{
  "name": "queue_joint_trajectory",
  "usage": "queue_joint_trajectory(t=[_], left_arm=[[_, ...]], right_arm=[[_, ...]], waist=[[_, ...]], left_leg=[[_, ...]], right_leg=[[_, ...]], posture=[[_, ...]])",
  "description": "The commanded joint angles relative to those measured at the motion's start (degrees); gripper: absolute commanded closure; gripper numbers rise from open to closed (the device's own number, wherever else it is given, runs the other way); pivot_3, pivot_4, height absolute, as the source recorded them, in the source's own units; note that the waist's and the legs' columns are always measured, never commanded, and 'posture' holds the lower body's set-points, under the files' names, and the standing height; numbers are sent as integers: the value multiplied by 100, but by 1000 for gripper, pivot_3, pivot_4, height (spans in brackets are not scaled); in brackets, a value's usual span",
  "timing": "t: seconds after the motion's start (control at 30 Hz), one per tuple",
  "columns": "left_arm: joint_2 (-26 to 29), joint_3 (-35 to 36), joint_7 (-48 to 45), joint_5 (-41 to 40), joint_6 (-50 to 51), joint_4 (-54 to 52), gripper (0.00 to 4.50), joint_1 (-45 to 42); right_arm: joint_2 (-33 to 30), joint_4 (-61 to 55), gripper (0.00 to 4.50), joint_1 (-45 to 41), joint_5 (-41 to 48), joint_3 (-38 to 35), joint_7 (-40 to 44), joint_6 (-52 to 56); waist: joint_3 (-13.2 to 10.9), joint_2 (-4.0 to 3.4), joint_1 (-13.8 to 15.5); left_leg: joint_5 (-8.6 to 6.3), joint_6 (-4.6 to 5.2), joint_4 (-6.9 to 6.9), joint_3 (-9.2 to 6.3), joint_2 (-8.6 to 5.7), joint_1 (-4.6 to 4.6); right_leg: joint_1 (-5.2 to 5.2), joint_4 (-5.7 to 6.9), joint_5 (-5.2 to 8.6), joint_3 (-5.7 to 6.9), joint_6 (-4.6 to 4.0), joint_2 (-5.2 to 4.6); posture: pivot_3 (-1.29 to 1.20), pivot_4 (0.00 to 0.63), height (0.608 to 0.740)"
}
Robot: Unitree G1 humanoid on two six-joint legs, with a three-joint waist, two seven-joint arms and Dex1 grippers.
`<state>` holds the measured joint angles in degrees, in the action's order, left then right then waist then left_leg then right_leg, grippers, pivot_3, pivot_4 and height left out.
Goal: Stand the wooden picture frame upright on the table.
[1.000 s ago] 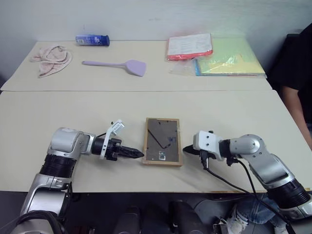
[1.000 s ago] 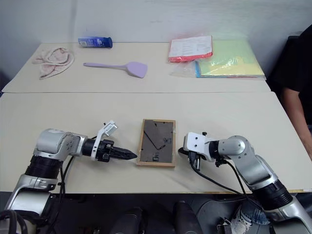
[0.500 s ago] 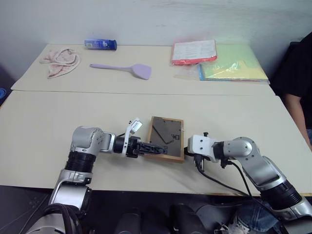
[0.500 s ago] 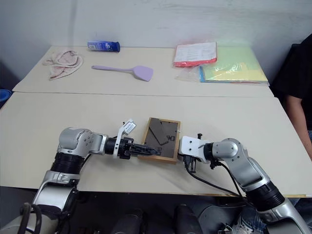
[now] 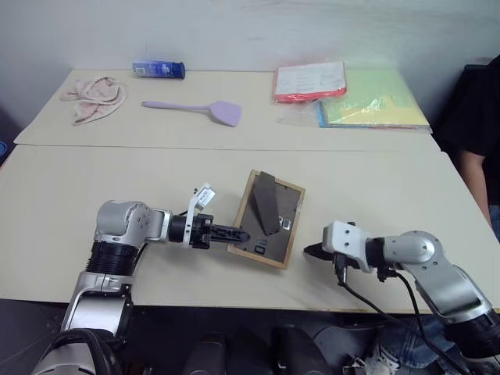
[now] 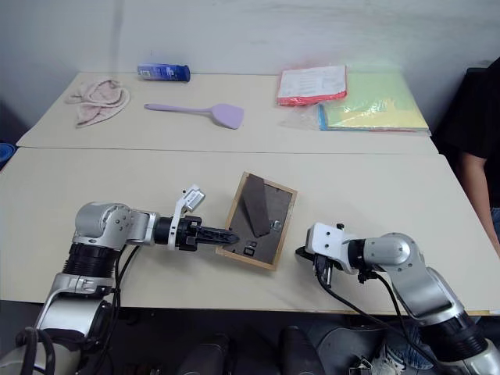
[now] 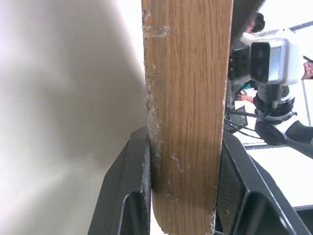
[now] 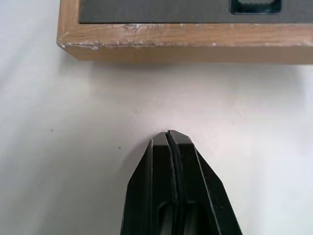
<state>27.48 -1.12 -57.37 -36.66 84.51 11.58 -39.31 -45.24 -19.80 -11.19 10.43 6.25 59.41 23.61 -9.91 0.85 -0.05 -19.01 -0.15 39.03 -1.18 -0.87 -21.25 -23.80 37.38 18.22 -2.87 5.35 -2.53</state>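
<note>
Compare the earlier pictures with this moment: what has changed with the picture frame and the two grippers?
The left gripper has closed on the left edge of the wooden picture frame and lifted that side, so the frame is now tilted and turned with its stand swung out. The right gripper, shut, has backed away from the frame's right side. The spatula, cloth and folders have not moved.

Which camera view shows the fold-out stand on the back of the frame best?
The left eye view: the stand is seen whole, lifted off the dark back of the frame. The right eye view shows the same. The left wrist view gives the wooden edge between the fingers; the right wrist view, one edge and some back.
</note>
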Motion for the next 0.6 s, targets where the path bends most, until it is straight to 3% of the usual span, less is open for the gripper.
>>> queue_joint_trajectory(t=[0.03,0.13,0.2,0.4,0.6], left_arm=[[27,86,-313,-365,-225,-152,3256,-249],[-23,24,-285,-301,-438,30,3256,-428],[10,-66,-406,-268,-712,11,3256,-479],[160,-282,-825,-285,-1273,-236,3256,-610],[178,-365,-999,-379,-1427,-348,3256,-675]], right_arm=[[-174,-660,3602,-84,1004,-830,73,923],[-355,-910,2604,-265,1752,-1327,98,1666],[-306,-973,2034,-663,2776,-1835,-67,2542],[194,-518,37,-1953,4408,-2285,-1218,4166],[603,-276,0,-2481,4409,-1744,-1713,4318]], waist=[[-2,1,1],[-3,1,0],[-8,-2,-12],[-12,-6,-18],[-12,-8,-6]], left_leg=[[0,0,0,0,0,0],[0,0,-1,-1,1,-1],[-1,0,-2,-2,2,-1],[0,-2,-14,-4,7,-4],[1,0,-12,-1,4,-34]], right_leg=[[0,0,0,0,0,0],[0,-4,0,0,0,0],[0,-3,0,1,0,0],[-7,-7,1,0,-2,1],[-37,-8,1,-4,-2,-6]], posture=[[0,150,740],[0,150,740],[0,150,740],[0,150,740],[0,150,740]])
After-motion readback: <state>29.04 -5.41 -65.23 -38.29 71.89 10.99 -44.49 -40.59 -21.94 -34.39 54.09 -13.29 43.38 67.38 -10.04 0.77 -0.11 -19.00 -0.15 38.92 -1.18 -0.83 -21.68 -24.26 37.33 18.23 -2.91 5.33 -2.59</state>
